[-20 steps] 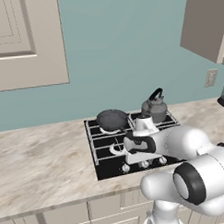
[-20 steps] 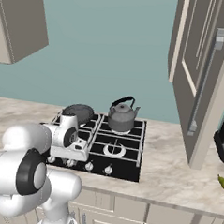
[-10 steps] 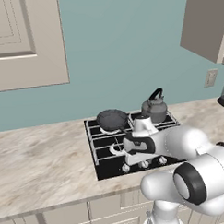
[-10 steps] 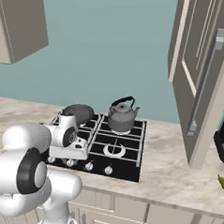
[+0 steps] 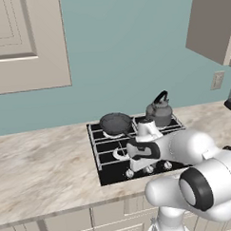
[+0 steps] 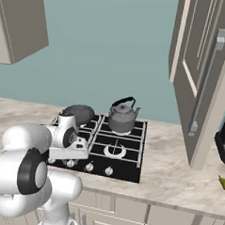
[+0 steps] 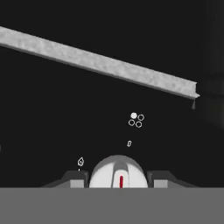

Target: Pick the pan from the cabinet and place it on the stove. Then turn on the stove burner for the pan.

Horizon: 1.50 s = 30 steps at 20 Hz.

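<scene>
Counter (image 5: 43, 163) extends left of pincer. Stove (image 5: 108, 171) lies directly under it. Kettle (image 5: 159, 113) sits behind it on the rear right burner. Pan (image 5: 116, 123) rests on the rear left burner, just behind. Pincer (image 7: 117, 176) grips a white knob (image 7: 117, 171) with a red mark.

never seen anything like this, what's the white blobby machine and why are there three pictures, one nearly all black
The white machine is a robot arm in a simulated kitchen. Two pictures come from cameras behind it, to its left and right. The dark one comes from a camera on its hand, looking close at the black gas cooktop. On the cooktop sit a round dark frying pan and a grey kettle with an arched handle. The arm's tool sits around a small pale knob with a red mark at the cooktop's front. Whether it actually pinches the knob, I cannot tell.
</scene>
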Tool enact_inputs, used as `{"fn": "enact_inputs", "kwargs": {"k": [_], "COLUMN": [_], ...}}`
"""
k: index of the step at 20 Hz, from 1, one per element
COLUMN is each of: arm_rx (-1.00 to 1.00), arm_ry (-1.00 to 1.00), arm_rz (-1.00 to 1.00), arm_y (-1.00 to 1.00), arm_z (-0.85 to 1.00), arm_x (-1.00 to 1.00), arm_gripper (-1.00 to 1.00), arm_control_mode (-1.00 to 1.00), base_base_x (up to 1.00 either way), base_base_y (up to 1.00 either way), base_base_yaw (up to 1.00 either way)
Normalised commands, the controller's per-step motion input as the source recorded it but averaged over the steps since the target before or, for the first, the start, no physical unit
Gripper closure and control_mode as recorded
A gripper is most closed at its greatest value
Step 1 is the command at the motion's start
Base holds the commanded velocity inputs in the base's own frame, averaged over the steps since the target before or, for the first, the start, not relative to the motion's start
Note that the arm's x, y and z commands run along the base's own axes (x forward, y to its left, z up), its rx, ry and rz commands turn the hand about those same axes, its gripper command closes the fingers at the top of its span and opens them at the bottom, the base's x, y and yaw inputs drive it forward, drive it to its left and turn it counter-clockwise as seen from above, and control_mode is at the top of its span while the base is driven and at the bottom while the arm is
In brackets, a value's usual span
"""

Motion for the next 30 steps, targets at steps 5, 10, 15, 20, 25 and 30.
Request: {"fn": "enact_inputs", "kwargs": {"k": [5,10,15,20,25,30], "arm_rx": [0.0,0.0,0.0,0.0,0.0,0.0], "arm_ry": [-0.19,-0.21,-0.21,-0.2,-0.19,-0.21], "arm_rz": [0.16,0.16,0.16,0.15,0.15,0.13], "arm_y": [-0.15,-0.14,-0.18,-0.17,-0.23,-0.24], "arm_z": [-0.34,-0.4,-0.36,-0.35,-0.34,-0.34], "arm_x": [-0.26,-0.32,-0.36,-0.36,-0.38,-0.39], "arm_gripper": [1.0,1.0,1.0,1.0,1.0,1.0], "arm_control_mode": [-1.0,-1.0,-1.0,-1.0,-1.0,-1.0], "base_base_x": [0.0,0.0,0.0,0.0,0.0,0.0], "base_base_y": [0.0,0.0,0.0,0.0,0.0,0.0], "base_base_yaw": [0.0,0.0,0.0,0.0,0.0,0.0]}}
